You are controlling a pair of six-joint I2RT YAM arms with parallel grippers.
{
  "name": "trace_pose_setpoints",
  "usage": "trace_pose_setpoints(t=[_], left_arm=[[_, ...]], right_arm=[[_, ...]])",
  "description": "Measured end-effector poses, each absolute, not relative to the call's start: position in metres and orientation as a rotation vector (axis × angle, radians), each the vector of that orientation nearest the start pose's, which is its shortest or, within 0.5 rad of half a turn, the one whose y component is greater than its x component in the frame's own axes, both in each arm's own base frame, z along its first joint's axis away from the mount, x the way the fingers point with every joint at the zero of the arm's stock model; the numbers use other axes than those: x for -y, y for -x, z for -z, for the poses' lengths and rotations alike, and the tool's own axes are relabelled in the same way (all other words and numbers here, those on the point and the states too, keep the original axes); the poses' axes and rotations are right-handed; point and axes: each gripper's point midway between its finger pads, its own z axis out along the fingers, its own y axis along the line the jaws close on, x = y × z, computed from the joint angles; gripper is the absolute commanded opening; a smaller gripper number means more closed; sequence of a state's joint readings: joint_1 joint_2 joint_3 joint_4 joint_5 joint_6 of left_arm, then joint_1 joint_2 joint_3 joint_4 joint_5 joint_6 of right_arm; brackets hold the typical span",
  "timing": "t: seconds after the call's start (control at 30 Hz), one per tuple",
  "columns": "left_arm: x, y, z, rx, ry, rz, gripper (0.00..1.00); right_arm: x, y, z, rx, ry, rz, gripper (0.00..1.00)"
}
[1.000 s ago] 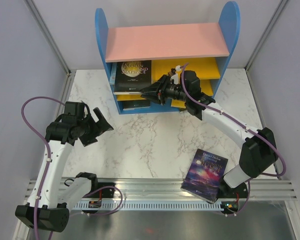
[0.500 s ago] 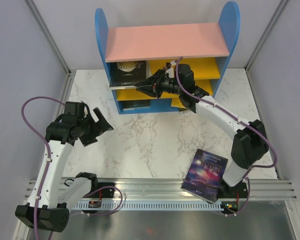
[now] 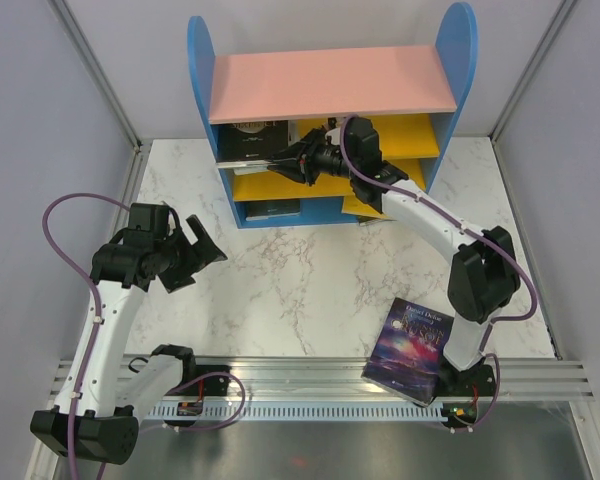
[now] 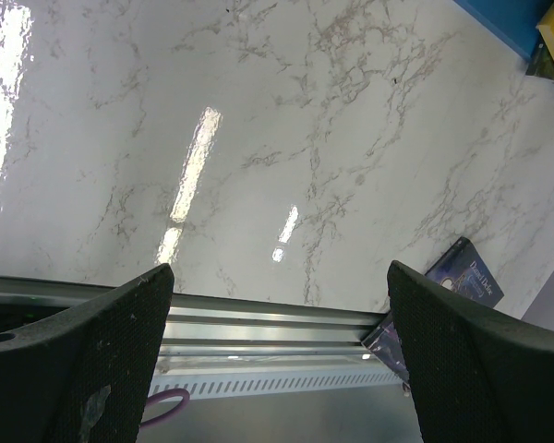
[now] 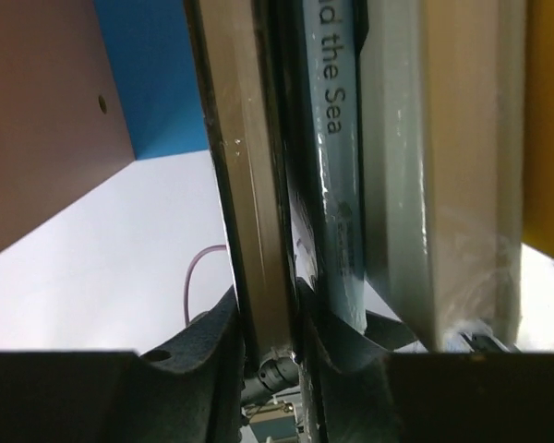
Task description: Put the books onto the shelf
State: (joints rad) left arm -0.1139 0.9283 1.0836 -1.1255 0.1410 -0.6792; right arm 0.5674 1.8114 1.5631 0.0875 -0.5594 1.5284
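Galaxy book flat at near edge of surface, near end over rail: thin, light, bendy, cover likely slippery; overhang offers grip edge. Left pincer wide apart over bare marble, roomy. Right pincer clamped on black book by thin edge, inside shelf upper compartment; neighbouring book close, tight clearance.

The white marble table has a small shelf at its back. A blue-purple book lies at the front edge. A black book is in the shelf's top part, with a dark book below.
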Motion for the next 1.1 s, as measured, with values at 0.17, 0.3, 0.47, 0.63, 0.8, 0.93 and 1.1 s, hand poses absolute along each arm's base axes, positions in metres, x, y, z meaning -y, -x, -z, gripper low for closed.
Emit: trace_pose_setpoints(t=[0.17,0.3,0.47,0.63,0.8,0.93,1.1], left_arm=[[0.074,-0.199,-0.203,-2.511,0.67,0.481,0.98],[0.074,-0.199,-0.203,-2.511,0.67,0.481,0.98],[0.074,-0.199,-0.203,-2.511,0.67,0.481,0.98],[0.074,-0.199,-0.203,-2.511,0.67,0.481,0.98],[0.074,-0.199,-0.202,-2.511,0.67,0.481,0.98],[0.074,-0.2,-0.202,-2.513,0.671,0.481,0.98],[0.074,-0.201,-0.202,-2.515,0.671,0.482,0.98]], right_arm=[[-0.396,-0.386,-0.34,-2.092,-0.546,-1.89,0.58],[-0.397,-0.386,-0.353,-2.049,-0.526,-1.938,0.73],[-0.395,-0.38,-0.354,-2.066,-0.557,-1.961,0.9],[-0.387,-0.356,-0.346,-2.122,-0.491,-1.95,0.97],[-0.371,-0.336,-0.348,-2.108,-0.407,-1.909,0.98],[-0.366,-0.335,-0.346,-2.103,-0.392,-1.889,0.97],[-0.365,-0.335,-0.343,-2.115,-0.392,-1.875,0.83]])
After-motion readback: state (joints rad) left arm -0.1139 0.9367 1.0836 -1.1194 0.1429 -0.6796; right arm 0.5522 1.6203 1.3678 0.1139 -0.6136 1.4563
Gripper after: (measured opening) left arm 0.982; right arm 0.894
